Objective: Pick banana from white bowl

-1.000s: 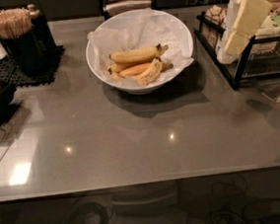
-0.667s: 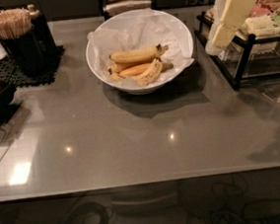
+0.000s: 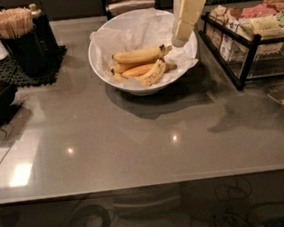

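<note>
**Banana lies in the bowl; gripper hangs at the bowl's right rim**

The banana (image 3: 137, 55) lies in the bowl (image 3: 99, 74), at the back of the fruit pile. It lies about level, with its dark stem pointing to the right. In front of it is a slim orange banana (image 3: 137, 70), and a short banana (image 3: 153, 73) leans across the front right. All three rest on crinkled white paper (image 3: 124, 33) that lines the bowl. The bowl stands on the grey worktop (image 3: 135, 146), near the far edge and a little right of its middle.

The gripper (image 3: 179, 40) is cream-coloured and comes down from the top, tilted, with its tip over the right rim of the bowl. It is just right of the banana's stem and not on the banana. I cannot tell if it is spread or pressed together. Nothing is seen held in it, and I cannot tell if it touches the paper.

A black wire rack (image 3: 243, 58) with packets (image 3: 266, 23) stands by the right edge; their writing is too small to read. Near the far left corner a black holder (image 3: 25, 51) full of wooden sticks (image 3: 8, 23) stands on a black mat (image 3: 2, 74).
</note>
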You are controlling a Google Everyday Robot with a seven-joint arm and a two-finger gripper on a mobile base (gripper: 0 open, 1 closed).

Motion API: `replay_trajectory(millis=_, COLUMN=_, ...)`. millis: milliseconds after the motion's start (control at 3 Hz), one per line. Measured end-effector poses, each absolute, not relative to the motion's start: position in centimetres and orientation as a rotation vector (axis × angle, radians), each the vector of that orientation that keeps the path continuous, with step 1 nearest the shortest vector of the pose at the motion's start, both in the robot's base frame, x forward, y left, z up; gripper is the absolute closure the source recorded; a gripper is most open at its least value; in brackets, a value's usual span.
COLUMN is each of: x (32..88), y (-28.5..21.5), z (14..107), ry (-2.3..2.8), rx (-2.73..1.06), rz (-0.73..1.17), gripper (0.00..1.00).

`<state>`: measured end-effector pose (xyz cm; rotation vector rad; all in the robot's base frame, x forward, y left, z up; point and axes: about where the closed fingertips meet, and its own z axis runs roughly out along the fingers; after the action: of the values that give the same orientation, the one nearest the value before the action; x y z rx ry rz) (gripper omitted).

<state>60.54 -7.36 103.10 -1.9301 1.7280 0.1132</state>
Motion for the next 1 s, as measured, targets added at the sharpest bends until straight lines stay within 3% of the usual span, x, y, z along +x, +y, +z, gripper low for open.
replay_trajectory(millis=1000, x=64.2, y=-6.4, z=100.4, ry=1.727, rx=-1.853, rz=0.204, gripper=0.00)
